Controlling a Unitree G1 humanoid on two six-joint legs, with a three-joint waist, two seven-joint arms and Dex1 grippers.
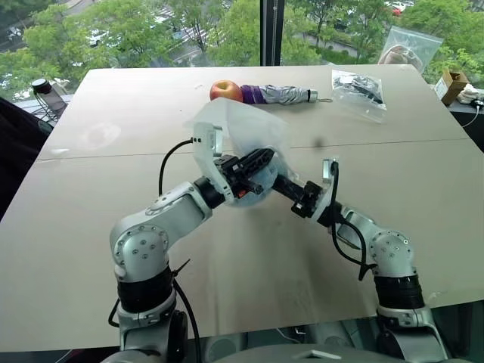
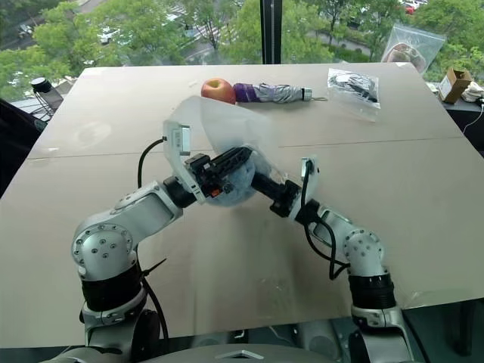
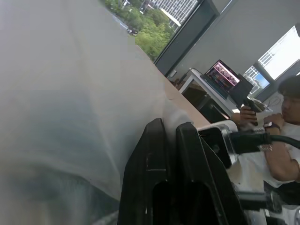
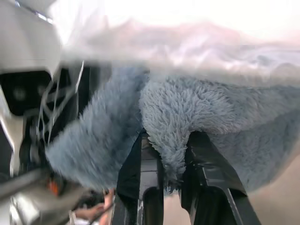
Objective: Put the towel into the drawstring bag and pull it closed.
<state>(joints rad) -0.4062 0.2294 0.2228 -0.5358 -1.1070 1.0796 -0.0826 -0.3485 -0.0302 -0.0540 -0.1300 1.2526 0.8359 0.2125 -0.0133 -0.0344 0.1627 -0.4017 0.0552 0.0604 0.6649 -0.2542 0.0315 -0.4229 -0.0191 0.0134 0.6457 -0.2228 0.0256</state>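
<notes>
The right hand [image 4: 171, 187] pinches the fluffy blue towel [image 4: 187, 117] tight, and the left hand [image 3: 171, 140] is squeezed shut on the white drawstring bag [image 1: 242, 128], held up over the bench [image 1: 113, 197]. To do this well, push the towel deep inside before letting go. The bag's strings are hidden, and how far in the towel sits is hard to tell.

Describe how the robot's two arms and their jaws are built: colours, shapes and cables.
Both arms have silver-grey rounded shells with black joint sections. The left arm has a round silver shoulder cap dotted with small screws. A white camera bracket sits at each wrist, and a black cable loops from each wrist back along the forearm. The left gripper and right gripper have black, angular jaws.
</notes>
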